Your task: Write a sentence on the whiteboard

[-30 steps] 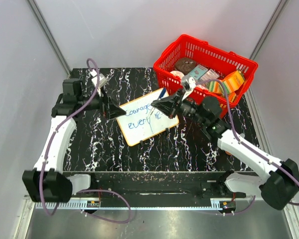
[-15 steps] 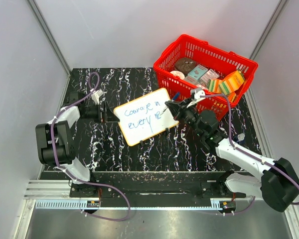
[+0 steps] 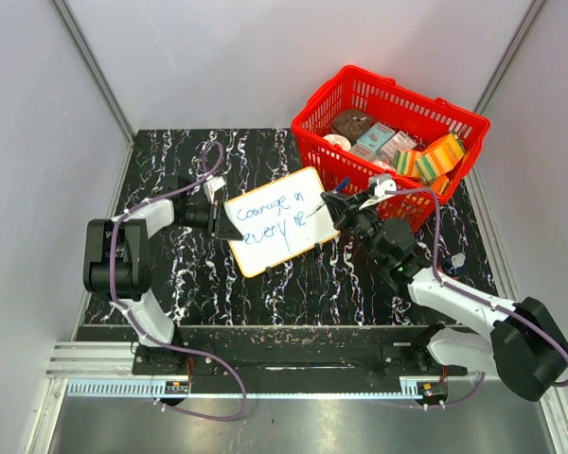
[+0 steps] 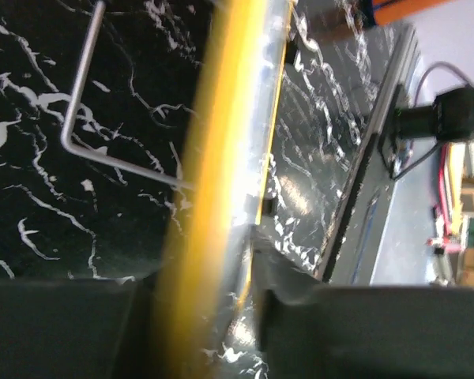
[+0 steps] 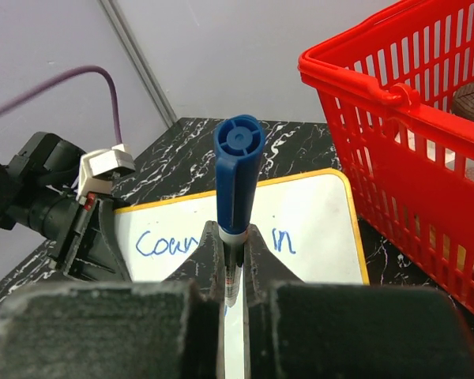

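The whiteboard (image 3: pixel 282 236) lies tilted on the black marble table, with a yellow rim. The sentence (image 3: pixel 270 216) is in blue in two lines, "Courage in" above "every" and a few more letters. My left gripper (image 3: pixel 223 219) is shut on the board's left edge. In the left wrist view the blurred yellow rim (image 4: pixel 209 181) runs between the dark fingers (image 4: pixel 355 332). My right gripper (image 3: pixel 329 210) hovers at the board's right edge, shut on a blue marker (image 5: pixel 238 170) that stands cap up. Below it show the whiteboard (image 5: pixel 308 213) and the letters "in" (image 5: pixel 283 239).
A red basket (image 3: pixel 312 142) with boxes and packets stands at the back right, close behind the right gripper, and its wall (image 5: pixel 411 158) is just right of the marker. A bent metal wire (image 4: pixel 83 118) lies on the table beside the board's rim. The left gripper (image 5: pixel 83 233) faces the right wrist camera.
My left arm swung in from the left and its jaws shut on the board's left edge. The board stayed where it was. The right gripper with the marker moved down and sideways.
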Available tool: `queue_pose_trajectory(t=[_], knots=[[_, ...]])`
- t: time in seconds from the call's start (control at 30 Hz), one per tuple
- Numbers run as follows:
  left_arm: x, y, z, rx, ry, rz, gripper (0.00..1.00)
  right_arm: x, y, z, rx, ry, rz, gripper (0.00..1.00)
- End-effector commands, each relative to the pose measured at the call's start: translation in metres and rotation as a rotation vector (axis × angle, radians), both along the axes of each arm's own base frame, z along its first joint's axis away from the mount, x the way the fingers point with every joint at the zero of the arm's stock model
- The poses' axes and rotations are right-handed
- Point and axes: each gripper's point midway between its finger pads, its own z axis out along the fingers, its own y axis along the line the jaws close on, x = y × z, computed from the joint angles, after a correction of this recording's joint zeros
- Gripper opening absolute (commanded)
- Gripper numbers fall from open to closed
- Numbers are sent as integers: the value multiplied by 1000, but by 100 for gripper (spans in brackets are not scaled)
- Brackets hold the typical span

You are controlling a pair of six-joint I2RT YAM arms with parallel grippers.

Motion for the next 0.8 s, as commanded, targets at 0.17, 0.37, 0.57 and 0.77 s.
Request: queue_pose_trajectory(t=[0.17, 0.37, 0.57, 0.77], knots=[[11, 21, 2, -10, -74, -92, 0, 0, -8, -7, -24, -125, -36, 0], [4, 43, -9, 52, -82, -192, 0, 8, -4, -24, -51, -139, -49, 0], [-7, 50, -21, 108, -81, -239, 0, 22, 13, -28, -25, -178, -23, 0], [-10, 52, -20, 130, -92, -247, 0, 39, 20, -34, 20, -200, -53, 0]])
